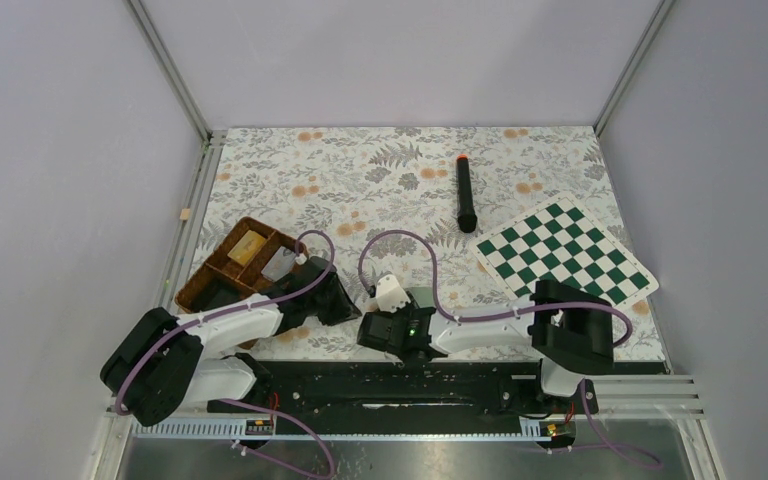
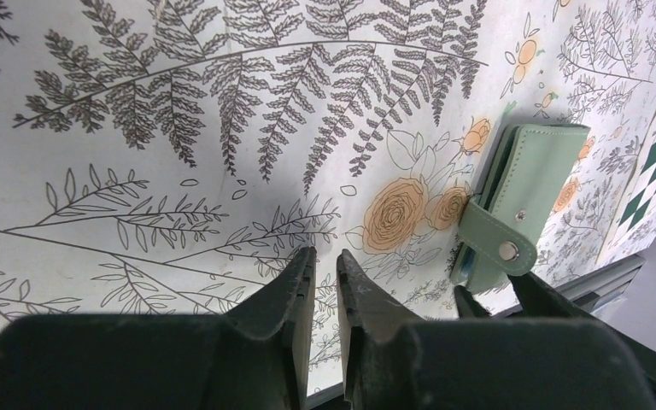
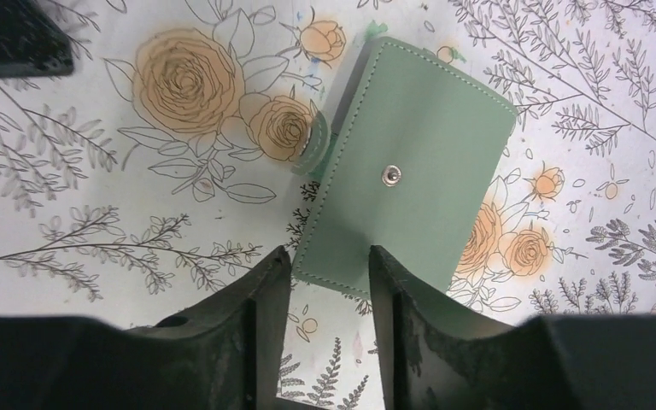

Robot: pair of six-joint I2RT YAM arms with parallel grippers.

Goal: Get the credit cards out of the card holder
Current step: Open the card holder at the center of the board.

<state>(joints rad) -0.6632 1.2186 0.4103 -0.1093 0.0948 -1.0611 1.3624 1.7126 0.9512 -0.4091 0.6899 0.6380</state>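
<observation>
Along the near edge of the surface (image 1: 380, 190), both arms lie folded low and point inward toward each other. The left arm (image 1: 235, 328) runs rightward from its base, with its wrist down beside the wicker tray (image 1: 198, 290). The left tool (image 2: 326, 254) is all but clenched, with only a sliver between the fingers and nothing in it, and its tips are close over the fern-printed cloth. The right arm (image 1: 480, 335) stretches leftward along the rail, its wrist tipped downward. The right tool (image 3: 329, 256) is released, its fingers spread over the near edge of the card holder (image 3: 427, 128); whether they touch it I cannot tell. The card holder lies flat on the surface, folded shut, with its strap off the snap stud. It sits between the two tools and is partly hidden under the right wrist in the top view. Farther out at the left, the tray holds a yellowish block (image 1: 250, 245). A green-and-white chessboard mat (image 1: 565, 250) lies at the right. Beyond it, a black stick (image 1: 466, 192) with an orange tip lies with its near end close to the mat's left corner.
</observation>
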